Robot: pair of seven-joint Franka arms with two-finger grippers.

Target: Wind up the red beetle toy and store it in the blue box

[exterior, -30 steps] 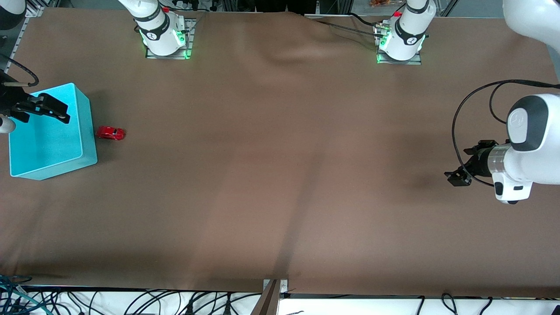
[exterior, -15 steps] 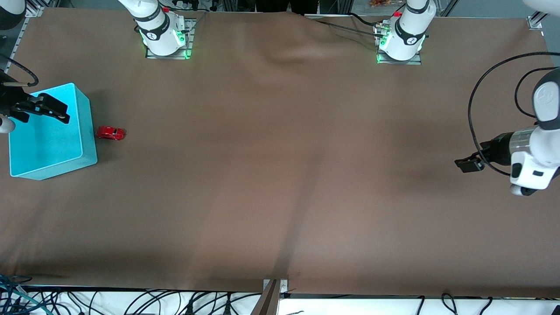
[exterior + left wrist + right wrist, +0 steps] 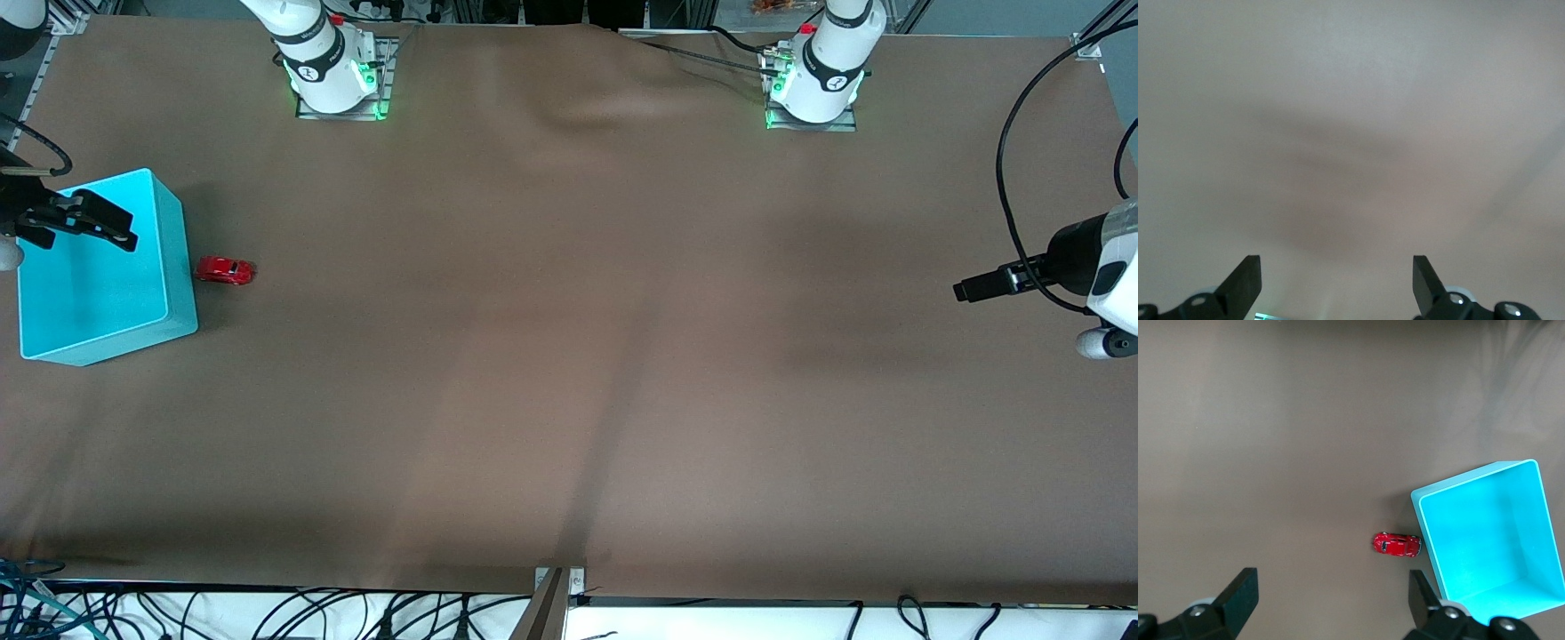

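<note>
Front view: our right gripper [image 3: 89, 227] hangs open over the blue box [image 3: 182, 267], with the red beetle toy [image 3: 225, 270] just beside that box, lengthwise along the table. Our left gripper [image 3: 973, 289], also open, waits well apart.

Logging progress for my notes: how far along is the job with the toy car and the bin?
Nothing looks done: the red beetle toy sits on the table beside the blue box, outside it. Nothing is in hand. The right claw hangs open over the box; the left claw is open over the table's left-arm end. Left: grasping, winding, storing.
</note>
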